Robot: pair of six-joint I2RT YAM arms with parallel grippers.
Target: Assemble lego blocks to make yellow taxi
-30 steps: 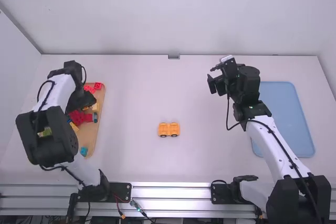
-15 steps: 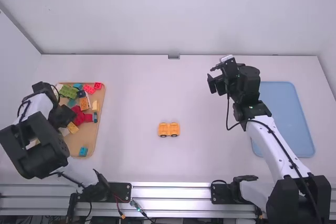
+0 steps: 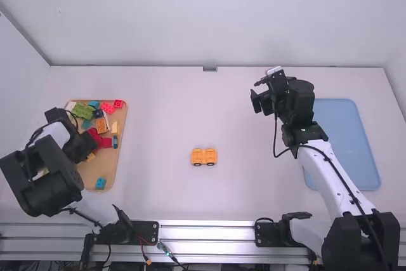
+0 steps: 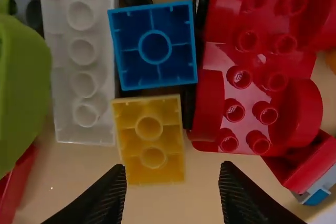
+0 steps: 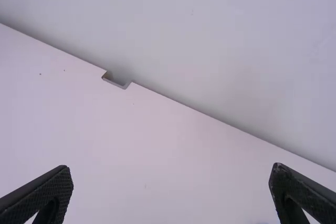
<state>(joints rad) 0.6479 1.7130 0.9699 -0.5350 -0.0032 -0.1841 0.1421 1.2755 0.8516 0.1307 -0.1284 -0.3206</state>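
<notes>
The taxi looks well under way but, I'd judge, unfinished. A small orange-yellow car point(image 3: 204, 156) stands by itself on the bench point(image 3: 158, 176), around the middle from left to right and towards the near side, with dark wheels along its near side. So a wheeled lower part seems to be together; whether a roof or sign is meant to go on top I can't tell for certain, though the car looks low enough to want one.

The loose parts are at the left, in a wooden tray point(image 3: 92, 179). The left gripper point(image 4: 173, 168) is over it, its jaws apart with nothing between the tips. Just beyond them lies a yellow block point(image 4: 153, 141), hollow underside up, right next to a blue block point(image 4: 181, 74) and close to a white block point(image 4: 68, 129) and a red piece point(image 4: 210, 106). The yellow one is the likely next pick — it may need turning over before it can be pressed on, and its neighbours leave little room for the jaws.

The right gripper point(image 5: 171, 176) hangs over the far part of the bench, right of the middle, jaws apart and empty. At the right lies a blue tray point(image 3: 349, 144) — possibly where the finished taxi belongs, so that delivery would remain too.
</notes>
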